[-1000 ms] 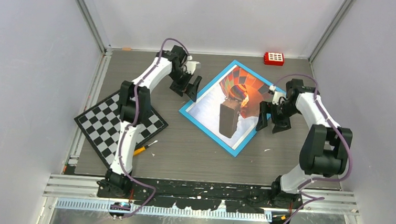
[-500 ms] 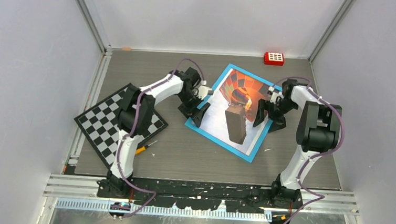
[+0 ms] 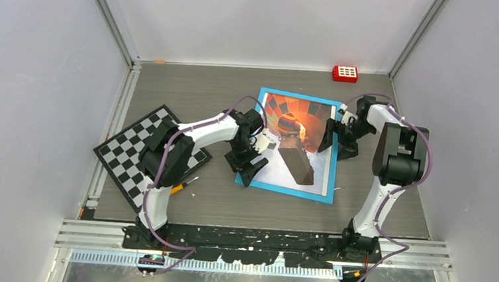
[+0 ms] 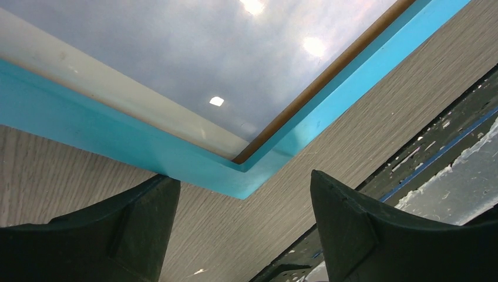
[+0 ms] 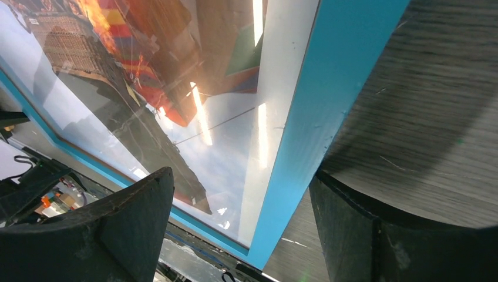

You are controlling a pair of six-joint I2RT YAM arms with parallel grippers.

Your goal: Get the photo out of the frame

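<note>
Now keep both tools spread: your left tool (image 3: 245,168) straddles the frame's (image 3: 283,192) near-left corner, and your right tool (image 3: 337,139) straddles its right edge. The frame lies face-up on the desk (image 3: 197,97), photo (image 3: 301,118) inside. Lift one edge evenly to flip it. Skewed half a second ago, it now sits nearly square.

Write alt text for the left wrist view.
A corner of the bright-blue frame lies on the grey wood-grain table, pointing into the gap between the open jaws. Its glazed face shows only grey-blue haze and light glints.
</note>
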